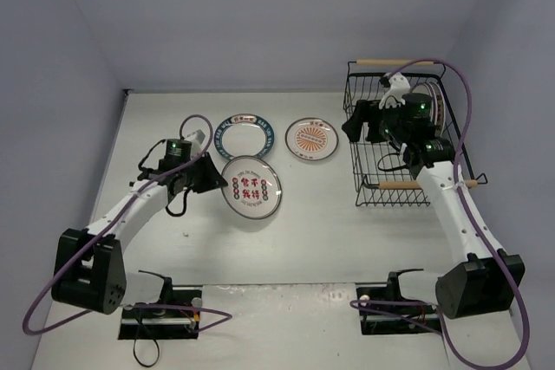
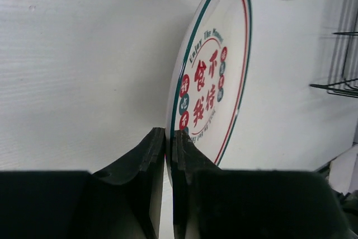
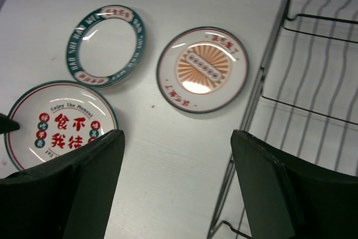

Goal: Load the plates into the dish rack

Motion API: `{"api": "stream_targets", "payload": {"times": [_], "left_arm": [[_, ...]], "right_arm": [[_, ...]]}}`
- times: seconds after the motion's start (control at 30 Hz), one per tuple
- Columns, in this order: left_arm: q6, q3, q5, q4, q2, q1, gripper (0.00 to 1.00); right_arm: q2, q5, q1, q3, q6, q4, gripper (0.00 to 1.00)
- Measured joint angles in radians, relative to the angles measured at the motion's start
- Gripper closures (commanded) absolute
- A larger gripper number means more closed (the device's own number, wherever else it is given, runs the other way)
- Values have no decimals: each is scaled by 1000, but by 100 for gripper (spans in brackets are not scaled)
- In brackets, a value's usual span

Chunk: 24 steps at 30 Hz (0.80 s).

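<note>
My left gripper (image 1: 214, 181) (image 2: 168, 141) is shut on the left rim of a red-character plate (image 1: 252, 187) (image 2: 215, 76) (image 3: 59, 124) at mid-table. A teal-rimmed plate (image 1: 244, 133) (image 3: 106, 46) and an orange sunburst plate (image 1: 311, 139) (image 3: 202, 68) lie flat behind it. The black wire dish rack (image 1: 395, 192) (image 3: 313, 82) stands at the right. Plates stand in it, mostly hidden by my right arm. My right gripper (image 1: 361, 126) (image 3: 176, 163) is open and empty over the rack's left edge.
The rack has wooden bar handles at the back (image 1: 381, 62) and front (image 1: 390, 185). Walls close the table at back and sides. The rack's wires (image 2: 341, 85) show at the right edge of the left wrist view. Cables trail from both arms.
</note>
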<state>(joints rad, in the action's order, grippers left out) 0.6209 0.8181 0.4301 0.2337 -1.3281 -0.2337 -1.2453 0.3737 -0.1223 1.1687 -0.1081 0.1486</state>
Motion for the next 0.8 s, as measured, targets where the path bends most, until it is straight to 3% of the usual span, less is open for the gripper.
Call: {"api": "stream_targets", "payload": {"times": [0.17,0.63,0.8], "left_arm": [[5,37,56,1,96,0,100],[103,151,223,-134,172,0,100],[139,152,249,-185,172,0,100]], "right_arm": [[-55,148,-30,0,-31,-48,22],[-244,474,-102,2,-102,-171,23],[-285,542,-147,4,-124,-214,32]]}}
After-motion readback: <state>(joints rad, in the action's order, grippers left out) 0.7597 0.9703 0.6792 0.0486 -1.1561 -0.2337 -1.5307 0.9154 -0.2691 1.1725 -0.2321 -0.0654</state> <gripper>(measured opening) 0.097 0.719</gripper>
